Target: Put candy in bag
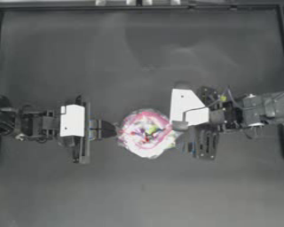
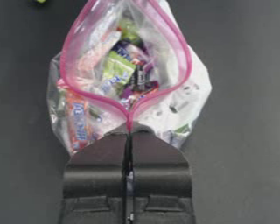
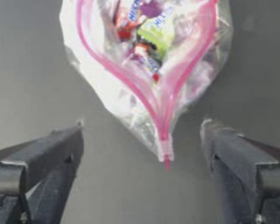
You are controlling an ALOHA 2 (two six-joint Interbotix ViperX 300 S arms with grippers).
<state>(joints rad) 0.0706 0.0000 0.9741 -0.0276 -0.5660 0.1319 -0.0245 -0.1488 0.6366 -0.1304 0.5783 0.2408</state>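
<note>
The clear bag (image 1: 145, 133) with its pink-red mouth strip lies mid-table, mouth spread open, colourful sweets showing inside. In the left wrist view my left gripper (image 2: 129, 131) is shut on one end of the bag (image 2: 127, 74), where the strip's two sides meet; from above, that left gripper (image 1: 113, 130) sits at the bag's left side. My right gripper (image 3: 142, 140) stands open, and the opposite end of the bag (image 3: 160, 65) hangs untouched between its jaws. From above, the right gripper (image 1: 180, 134) is at the bag's right side. The yellow-green candy (image 1: 223, 98) lies on the table beside the right arm, and the candy (image 2: 40, 1) barely shows in the left wrist view.
A raised frame (image 1: 138, 6) runs along the table's far edge and sides. Dark open tabletop (image 1: 138, 57) stretches behind the bag, and more of it lies in front.
</note>
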